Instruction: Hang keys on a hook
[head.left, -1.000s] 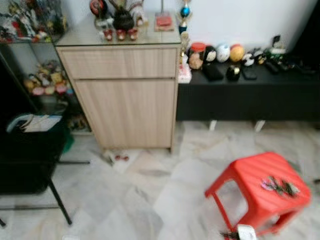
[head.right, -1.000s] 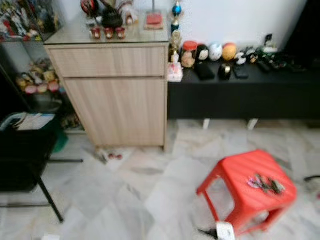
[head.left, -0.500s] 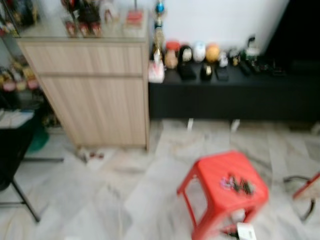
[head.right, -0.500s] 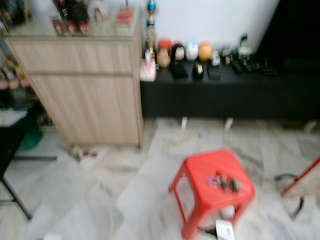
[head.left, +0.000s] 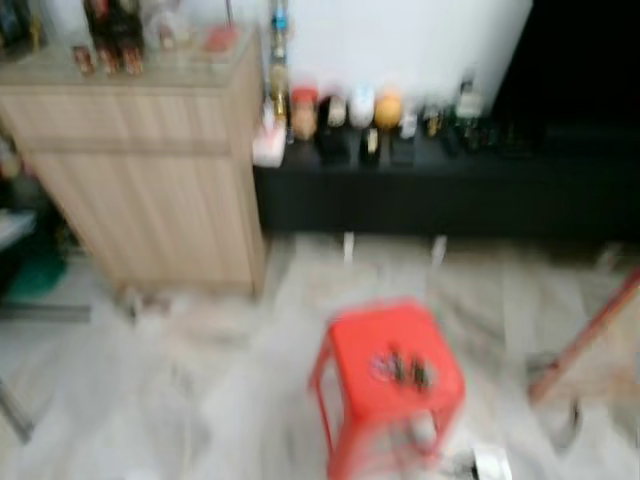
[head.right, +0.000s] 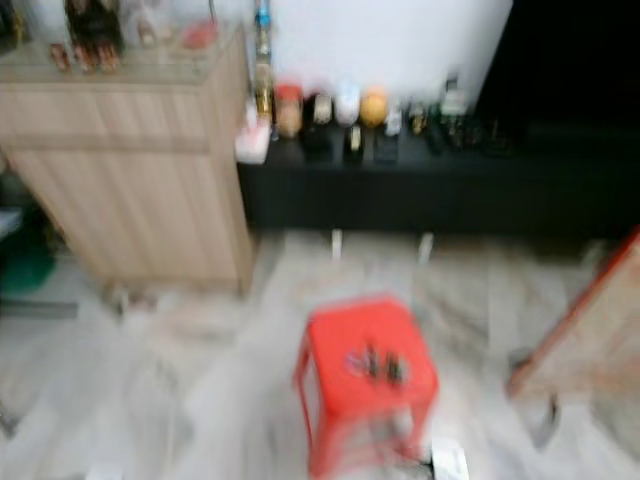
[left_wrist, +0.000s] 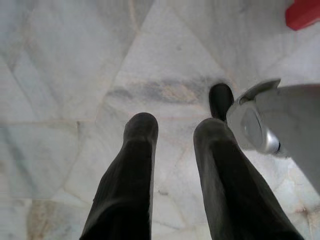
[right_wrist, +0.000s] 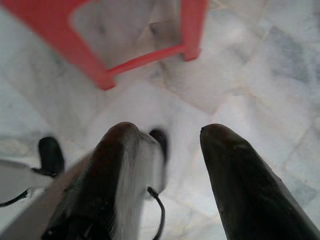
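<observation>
Keys (head.left: 402, 369) atop red stool (head.left: 350, 350); left gripper (left_wrist: 175, 126) and right gripper (right_wrist: 165, 132) both parted, empty, above marble floor (left_wrist: 60, 75).

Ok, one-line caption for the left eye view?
Keys lying on a red stool on marble floor, blurred mid-turn.

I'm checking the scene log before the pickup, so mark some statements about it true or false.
1. The keys lie on top of the red stool. True.
2. The left hand holds the keys. False: its fingers are open and empty, over the marble floor.
3. The stool stands on the black bench. False: it stands on the floor.
4. The right hand is open, near the stool's legs. True.
</observation>
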